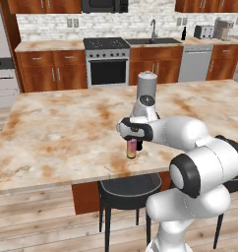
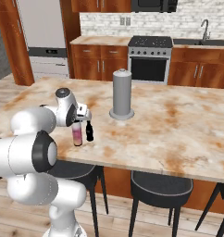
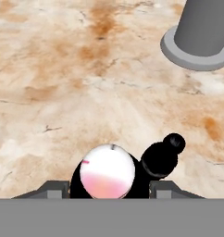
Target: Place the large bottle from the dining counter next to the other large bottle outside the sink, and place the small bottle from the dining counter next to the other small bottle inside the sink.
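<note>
Two bottles stand near the dining counter point(image 2: 188, 134) front edge: the large bottle point(image 2: 77, 134), grasped at its top by the gripper point(image 2: 78, 121), and the small bottle point(image 2: 89, 131) just beside it.

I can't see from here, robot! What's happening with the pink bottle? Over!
Tool closed around the large bottle, bottle upright on the dining counter. Small bottle right beside it, close. Grey cylinder stands apart.

Bright, even rendered light, soft shadows under the stools point(image 2: 160, 192), slightly soft, no glare.
</note>
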Robot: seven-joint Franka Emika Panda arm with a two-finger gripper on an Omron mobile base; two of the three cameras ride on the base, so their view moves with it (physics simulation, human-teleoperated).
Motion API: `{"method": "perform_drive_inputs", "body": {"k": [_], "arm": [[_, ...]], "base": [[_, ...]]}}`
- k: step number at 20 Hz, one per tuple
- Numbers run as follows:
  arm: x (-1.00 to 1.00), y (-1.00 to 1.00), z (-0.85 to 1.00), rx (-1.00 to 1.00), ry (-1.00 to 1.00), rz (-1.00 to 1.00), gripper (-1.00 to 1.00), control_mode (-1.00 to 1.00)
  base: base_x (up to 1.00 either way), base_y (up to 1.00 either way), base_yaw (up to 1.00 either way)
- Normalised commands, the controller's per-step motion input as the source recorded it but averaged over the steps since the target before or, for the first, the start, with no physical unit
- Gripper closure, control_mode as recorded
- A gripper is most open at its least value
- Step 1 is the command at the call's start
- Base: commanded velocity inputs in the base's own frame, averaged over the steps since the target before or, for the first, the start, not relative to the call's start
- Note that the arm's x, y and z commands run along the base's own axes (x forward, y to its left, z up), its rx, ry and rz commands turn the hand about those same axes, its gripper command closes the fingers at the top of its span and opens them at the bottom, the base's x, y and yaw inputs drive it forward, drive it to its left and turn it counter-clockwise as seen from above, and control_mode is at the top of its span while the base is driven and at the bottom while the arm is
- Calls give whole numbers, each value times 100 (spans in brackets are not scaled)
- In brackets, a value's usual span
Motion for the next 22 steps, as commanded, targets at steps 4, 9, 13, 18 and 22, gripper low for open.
{"method": "perform_drive_inputs", "body": {"k": [4, 9, 13, 18, 22], "arm": [[-1, 3, 2, 0, -7, 0, 100, -100], [0, 4, 15, 2, -6, 0, 100, -100], [-1, 5, 4, 4, -3, 0, 100, -100], [0, 0, 0, 3, -1, 0, 100, -100], [-12, 0, 0, 0, -1, 0, 100, -100]], "base": [[0, 0, 0], [0, 0, 0], [0, 0, 0], [0, 0, 0], [0, 0, 0]]}}
